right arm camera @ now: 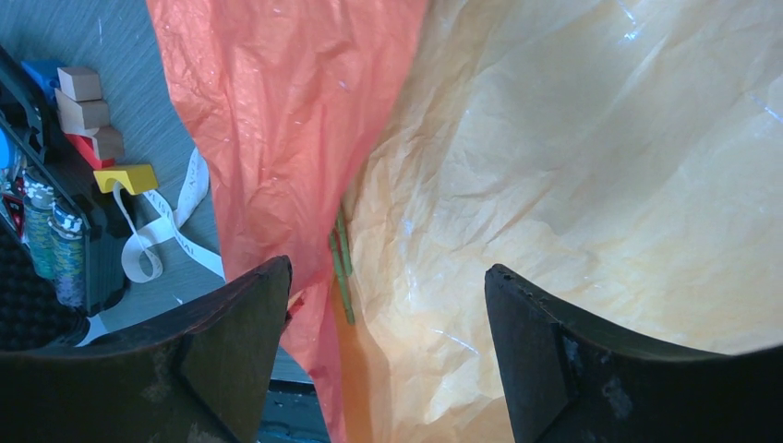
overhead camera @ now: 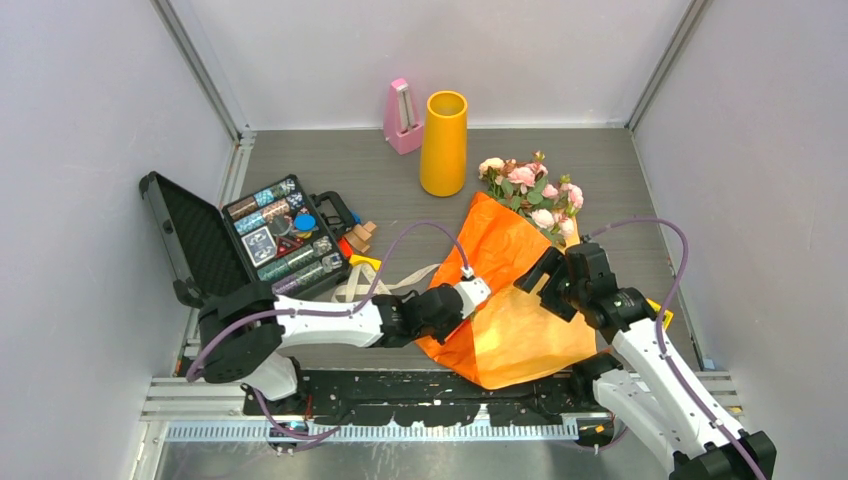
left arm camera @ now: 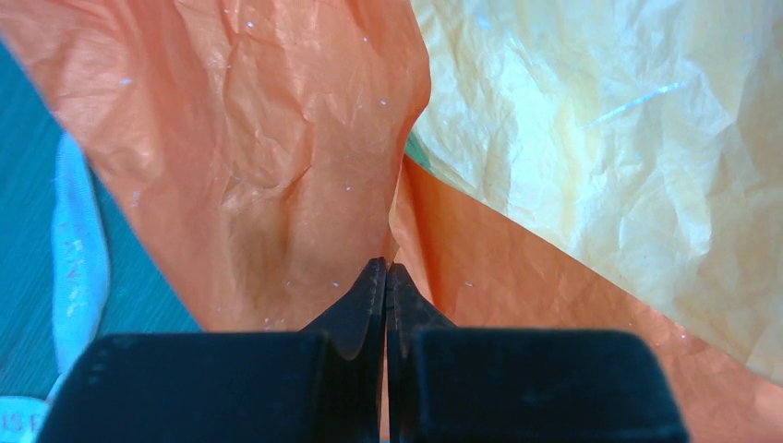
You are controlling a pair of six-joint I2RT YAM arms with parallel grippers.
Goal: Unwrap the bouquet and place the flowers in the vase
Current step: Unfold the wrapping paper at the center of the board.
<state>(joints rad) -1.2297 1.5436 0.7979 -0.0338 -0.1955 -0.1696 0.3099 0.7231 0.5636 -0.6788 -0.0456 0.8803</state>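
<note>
The bouquet lies on the worktop, blooms near the vase; its orange paper looks light, crinkly and tearable. The left end effector is pinched shut on a paper fold, and the right end effector hangs open above the green stems, likely the firmer hold.

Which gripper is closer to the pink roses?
Right. The right gripper hovers open just short of the roses; the left gripper pinches the orange paper nearer the front and farther left.

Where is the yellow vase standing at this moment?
In the top view the vase stands upright at the far middle of the table, just right of the pink metronome and left of the flowers.
</note>
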